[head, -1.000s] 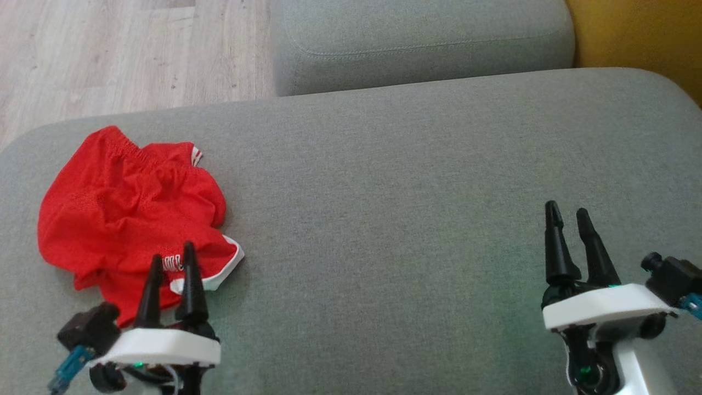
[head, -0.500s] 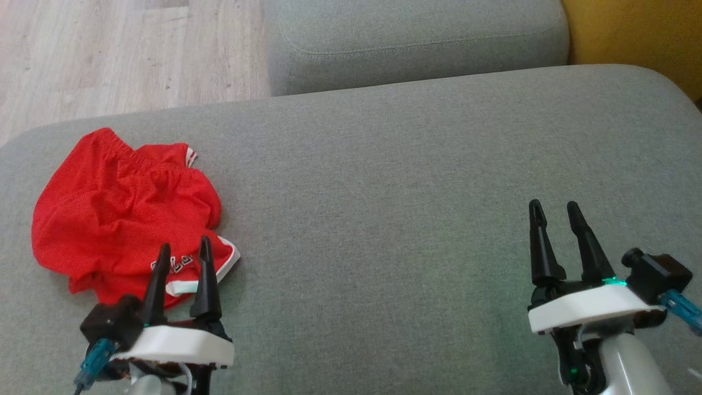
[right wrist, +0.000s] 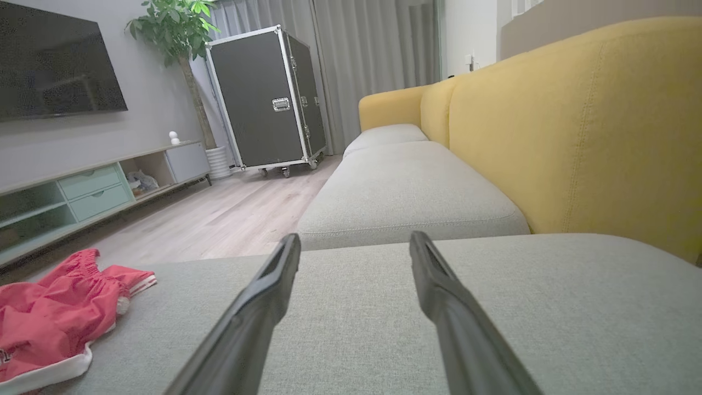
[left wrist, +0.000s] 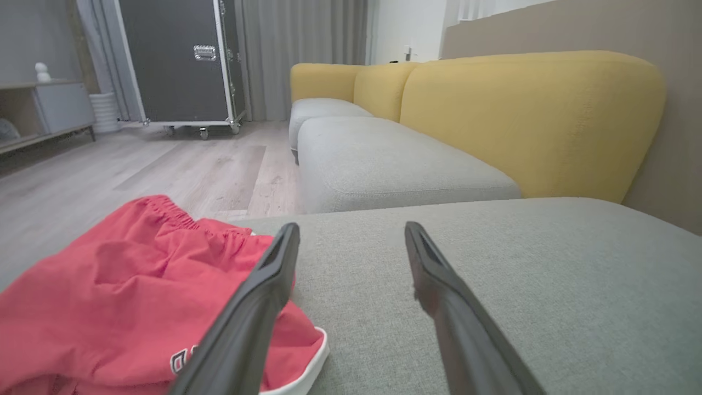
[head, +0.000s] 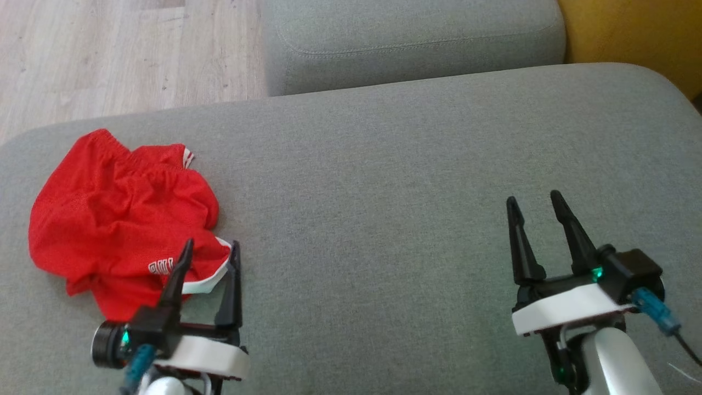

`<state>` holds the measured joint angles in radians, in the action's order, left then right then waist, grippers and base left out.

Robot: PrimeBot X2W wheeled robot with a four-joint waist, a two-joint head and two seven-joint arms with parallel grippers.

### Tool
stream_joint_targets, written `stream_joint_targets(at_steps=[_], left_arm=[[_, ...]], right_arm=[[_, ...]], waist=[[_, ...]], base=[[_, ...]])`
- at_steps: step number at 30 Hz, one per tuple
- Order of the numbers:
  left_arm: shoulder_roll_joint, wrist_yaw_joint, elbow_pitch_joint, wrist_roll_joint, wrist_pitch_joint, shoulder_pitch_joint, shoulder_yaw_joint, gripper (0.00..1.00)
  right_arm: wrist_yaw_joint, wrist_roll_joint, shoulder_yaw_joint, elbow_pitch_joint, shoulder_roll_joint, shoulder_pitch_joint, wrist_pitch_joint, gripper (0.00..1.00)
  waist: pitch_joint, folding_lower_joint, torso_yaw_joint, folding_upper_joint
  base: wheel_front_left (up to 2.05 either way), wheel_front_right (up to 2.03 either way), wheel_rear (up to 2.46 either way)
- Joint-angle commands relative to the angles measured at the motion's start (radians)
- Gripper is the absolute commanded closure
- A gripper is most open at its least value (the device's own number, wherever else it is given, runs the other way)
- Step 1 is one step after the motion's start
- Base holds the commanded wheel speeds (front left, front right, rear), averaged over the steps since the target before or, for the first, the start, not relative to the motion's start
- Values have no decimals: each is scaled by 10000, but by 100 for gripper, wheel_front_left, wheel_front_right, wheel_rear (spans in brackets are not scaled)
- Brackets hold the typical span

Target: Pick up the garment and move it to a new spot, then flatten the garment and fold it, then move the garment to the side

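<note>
The garment (head: 120, 219) is a pair of red shorts with white trim, lying crumpled at the left of the grey sofa seat (head: 384, 192). In the left wrist view the garment (left wrist: 126, 296) lies low at the left, and in the right wrist view the garment (right wrist: 49, 318) is at the far left. My left gripper (head: 211, 249) is open, hovering by the shorts' near right hem, its left finger over the white trim. My right gripper (head: 535, 200) is open over bare cushion at the right, far from the shorts.
A second grey seat cushion (head: 411, 38) lies beyond the one I work over, with yellow backrests (left wrist: 526, 120) to the right. Wooden floor (head: 109, 55) runs past the far left edge. A black wheeled case (right wrist: 263, 99) and a low cabinet (right wrist: 82, 192) stand across the room.
Both grippers have stayed fully open. The left one moved right, toward the shorts' hem; the right one moved left and slightly forward. The shorts lie as before.
</note>
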<state>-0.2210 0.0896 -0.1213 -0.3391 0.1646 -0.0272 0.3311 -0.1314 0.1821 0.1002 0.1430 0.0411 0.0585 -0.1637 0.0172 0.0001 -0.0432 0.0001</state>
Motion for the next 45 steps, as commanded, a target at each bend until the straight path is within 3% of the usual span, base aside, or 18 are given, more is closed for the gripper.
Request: stream_joint_targets(at_steps=[1,5,9,16,24,35,45], left_arm=[[-252,104,319,377,162,-600,-116,0],[-364,327,330,844,279,-685,199,0],[-107,389,702,464,425,-561,-19,0],[553,-278,1082,-38,631,-79,-1032,0],[1144,-1145,250,711,866,325,-1708,0],[1550,-1717,-239,1246,972,188,-2238,0],[1670,-1885,-209,1336,972,245,-2597,0]], right_arm=[[6,-377,271,-430,75,592,-168,0],[6,-789,331,-493,78,601,-286,0],[6,-692,353,-505,80,535,-433,0],[7,480,284,-153,84,355,-639,0],[7,159,710,794,89,375,-875,0],[7,-54,757,806,91,511,-981,0],[7,86,898,714,91,377,-981,0]], waist=[[2,0,1,-1],[12,-1,8,-1],[28,-1,41,-1],[18,-1,43,-1],[-10,-1,-12,-1],[-14,-1,-58,-1],[-156,-1,333,-1]], base=[[0,0,0],[0,0,0],[0,0,0],[0,0,0],[0,0,0],[0,0,0],[0,0,0]])
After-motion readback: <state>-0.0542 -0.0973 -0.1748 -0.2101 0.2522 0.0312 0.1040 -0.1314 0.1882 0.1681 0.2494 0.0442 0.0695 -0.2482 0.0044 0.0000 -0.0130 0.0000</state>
